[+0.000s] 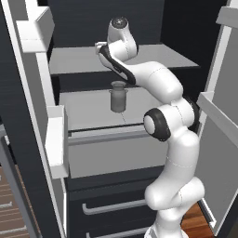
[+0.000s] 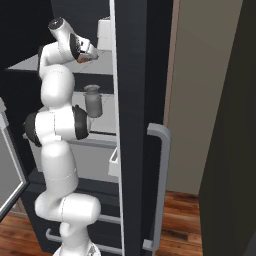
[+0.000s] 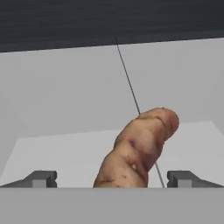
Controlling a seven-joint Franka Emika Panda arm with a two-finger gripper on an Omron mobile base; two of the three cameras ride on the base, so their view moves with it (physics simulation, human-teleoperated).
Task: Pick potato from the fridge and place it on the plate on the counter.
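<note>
potato (image 3: pixel 139 151) lies on upper fridge shelf (image 1: pixel 153 58), between finger tips (image 3: pixel 40 179). jar (image 1: pixel 118 96) stands on shelf below, above drawer (image 1: pixel 116 155).

One potato (image 3: pixel 140 148), one grey lidded jar (image 1: pixel 118 96), two light grey fridge shelves (image 1: pixel 88 60).

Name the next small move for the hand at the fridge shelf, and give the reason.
Probably ease forward a little, then close. In the hand view the potato lies on the light grey shelf between the two open fingers, which stand wide on either side without touching it. The fingers seem to reach only its near end, so closing now might pinch just the tip.
</note>
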